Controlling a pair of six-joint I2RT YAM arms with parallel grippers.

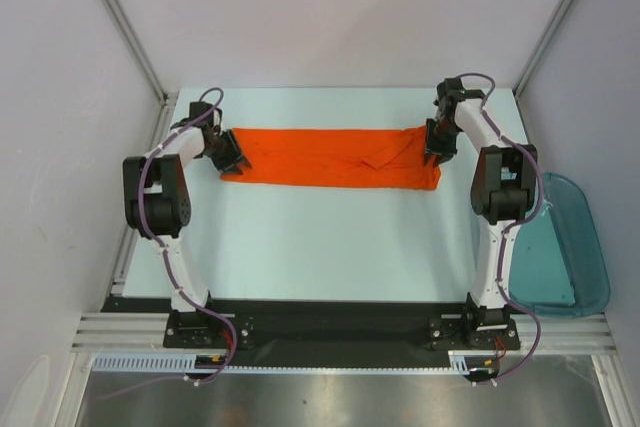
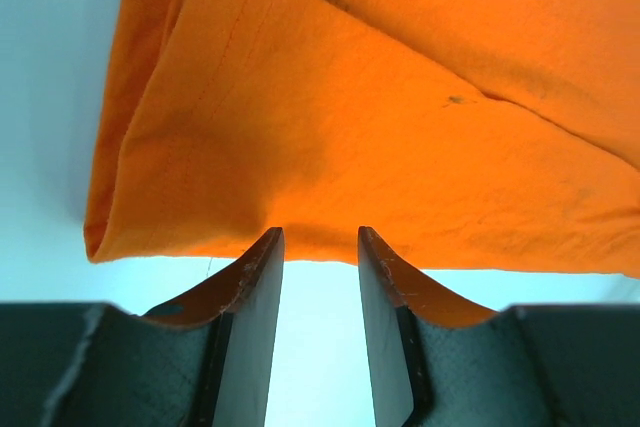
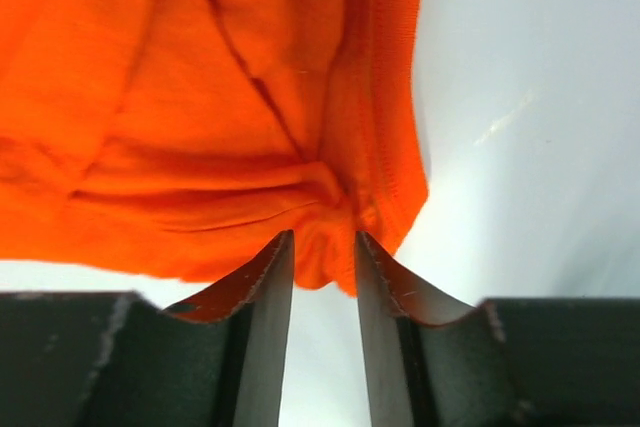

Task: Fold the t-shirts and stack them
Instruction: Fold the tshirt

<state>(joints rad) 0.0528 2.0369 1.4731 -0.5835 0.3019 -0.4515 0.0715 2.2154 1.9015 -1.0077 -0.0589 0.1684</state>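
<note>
- The table [image 1: 330, 237] is the big thing here, and the orange t-shirt [image 1: 320, 157] lies across its far half as one long flat band running left to right. It looks folded lengthwise already, with a few creases near the right end.
- The teal bin [image 1: 560, 247] sits off the right edge, well apart from the shirt. I don't think it matters for this step.
- My read is that I'm mid-fold. The long fold is done, and the end-to-end fold that makes it a compact packet is up next. No stack anywhere yet.
- My right pincer [image 3: 324, 237] is at the right end of the band, opening over a bunched bit of the corner. The cloth is wadded below the tips beside a ribbed, stitched edge.
- My left pincer [image 2: 320, 235] is at the left end, with the folded edge lying right across the tips. There's a gap between the fingers with table showing through. Honestly can't tell if it's gripping or just resting there.
- For the next move I'd want both ends gripped through all the layers. Then lift evenly and carry one end over the other so the layers don't slide apart.
- Tiny detail: a few dark specks [image 2: 455, 100] on the fabric.
</note>
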